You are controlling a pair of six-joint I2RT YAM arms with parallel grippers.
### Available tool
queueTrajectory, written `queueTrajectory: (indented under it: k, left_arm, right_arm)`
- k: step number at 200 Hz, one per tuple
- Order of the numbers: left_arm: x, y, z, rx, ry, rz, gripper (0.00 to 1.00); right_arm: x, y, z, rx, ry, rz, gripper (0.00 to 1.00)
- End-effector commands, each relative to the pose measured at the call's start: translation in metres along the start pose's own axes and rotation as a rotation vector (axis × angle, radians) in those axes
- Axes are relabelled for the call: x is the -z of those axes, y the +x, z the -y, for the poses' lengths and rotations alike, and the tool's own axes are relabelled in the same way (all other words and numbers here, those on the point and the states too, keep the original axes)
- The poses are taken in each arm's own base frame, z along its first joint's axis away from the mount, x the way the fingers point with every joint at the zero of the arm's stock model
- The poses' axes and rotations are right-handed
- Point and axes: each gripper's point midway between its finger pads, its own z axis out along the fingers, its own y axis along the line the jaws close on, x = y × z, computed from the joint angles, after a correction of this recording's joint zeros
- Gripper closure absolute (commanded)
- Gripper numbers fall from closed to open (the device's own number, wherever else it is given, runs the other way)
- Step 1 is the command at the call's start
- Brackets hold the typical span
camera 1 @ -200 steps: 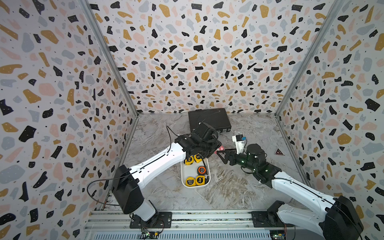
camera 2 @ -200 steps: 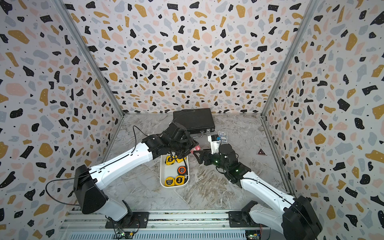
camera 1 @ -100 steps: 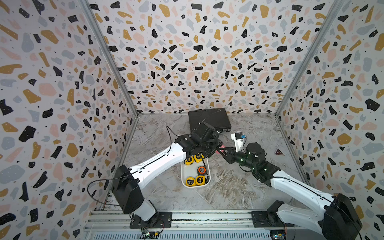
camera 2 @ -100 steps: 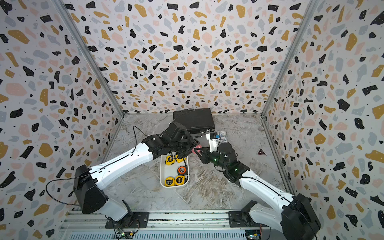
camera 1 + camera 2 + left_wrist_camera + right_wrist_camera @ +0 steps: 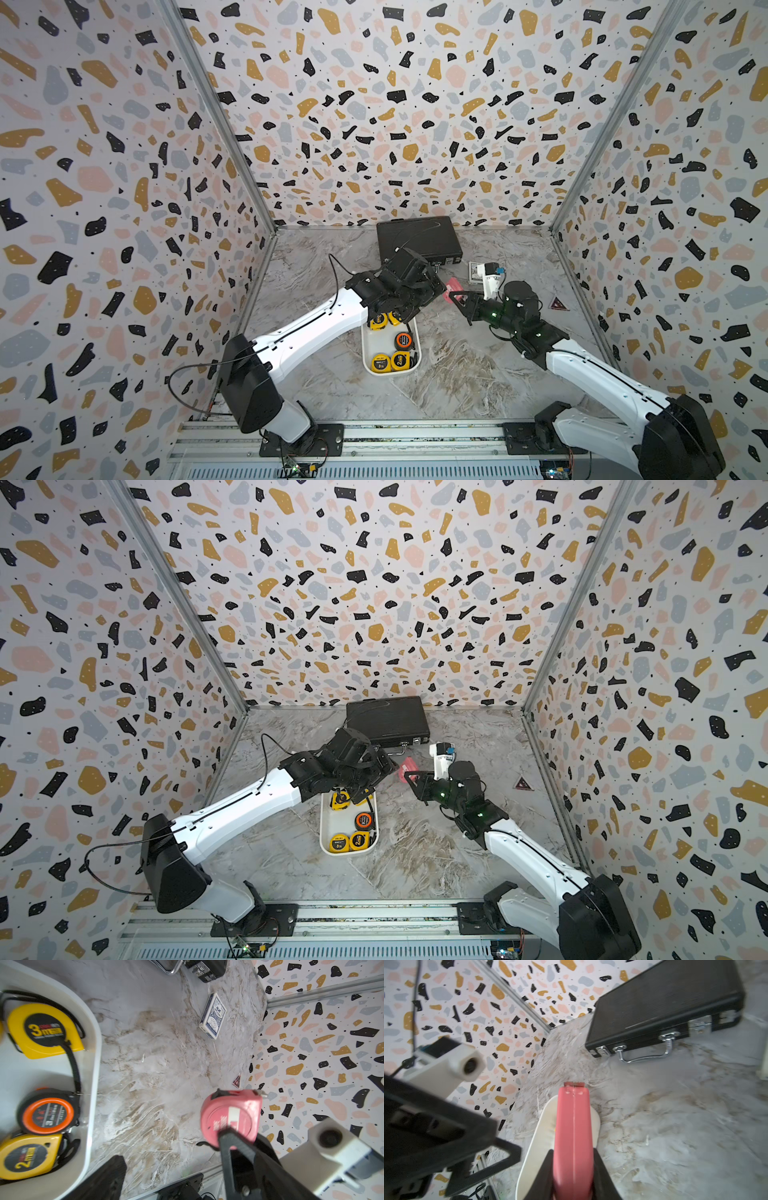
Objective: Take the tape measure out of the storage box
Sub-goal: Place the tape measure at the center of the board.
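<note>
pink tape measure (image 5: 230, 1113) is out of the white box (image 5: 379, 343), sitting in the R gripper (image 5: 572, 1153)
R jaws are pinching its flat sides, holding it over the table (image 5: 457, 374) to the right of the box, near the black briefcase (image 5: 417, 241). L gripper (image 5: 428, 289) is hanging right beside it w/ jaws spread, gripping nothing. Other tapes (image 5: 380, 362) are lying in the box.
</note>
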Motion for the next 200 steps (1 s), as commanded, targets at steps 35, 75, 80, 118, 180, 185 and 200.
queueTrajectory:
  k: [35, 75, 80, 118, 180, 185, 200]
  left_arm:
    - [0.023, -0.003, -0.068, -0.199, -0.216, 0.021, 0.00]
    - [0.032, -0.001, -0.098, -0.268, -0.298, 0.023, 0.00]
    - [0.033, -0.001, -0.099, -0.275, -0.302, 0.021, 0.00]
    - [0.030, 0.005, -0.114, -0.295, -0.331, -0.007, 0.00]
    - [0.018, 0.012, -0.124, -0.314, -0.357, -0.055, 0.00]
    - [0.018, 0.011, -0.125, -0.315, -0.360, -0.055, 0.00]
    - [0.015, 0.011, -0.125, -0.318, -0.363, -0.060, 0.00]
  right_arm:
    - [-0.005, 0.017, 0.084, -0.294, 0.108, -0.137, 0.93]
    - [-0.009, 0.028, 0.127, -0.429, 0.183, -0.193, 0.93]
    - [-0.009, 0.030, 0.131, -0.438, 0.194, -0.206, 0.93]
    - [-0.011, 0.042, 0.150, -0.488, 0.251, -0.271, 0.90]
    - [-0.004, 0.062, 0.163, -0.522, 0.315, -0.360, 0.75]
    - [-0.003, 0.063, 0.164, -0.524, 0.320, -0.366, 0.73]
    - [0.000, 0.067, 0.165, -0.524, 0.333, -0.381, 0.71]
